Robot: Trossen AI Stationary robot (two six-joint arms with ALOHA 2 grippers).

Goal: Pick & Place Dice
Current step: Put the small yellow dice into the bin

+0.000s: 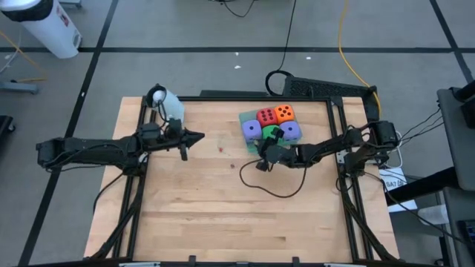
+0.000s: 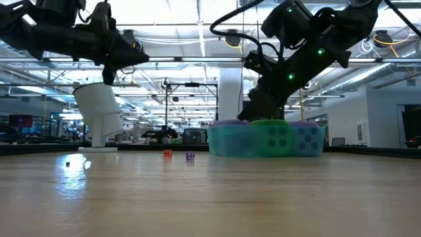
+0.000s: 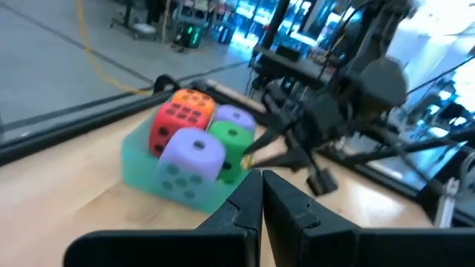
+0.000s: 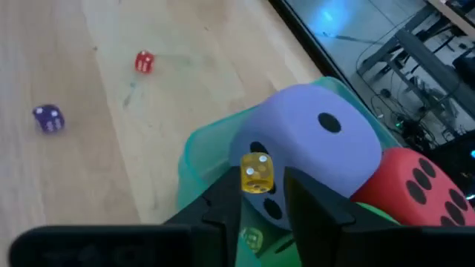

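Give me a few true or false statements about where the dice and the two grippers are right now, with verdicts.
1. The right gripper holds a small yellow translucent die over the translucent green tray. True.
2. The left gripper is wide open. False: its fingers are shut, holding nothing.
3. A small red die lies on the wooden table. True.
4. The tray is empty. False: big soft dice fill it.

Even bright overhead light, soft faint shadows under both arms on the wooden surface (image 1: 223,200), ceiling strips glowing in the low view with a pale sheen on the left, near planks blurred, wrist views soft, far room hazy
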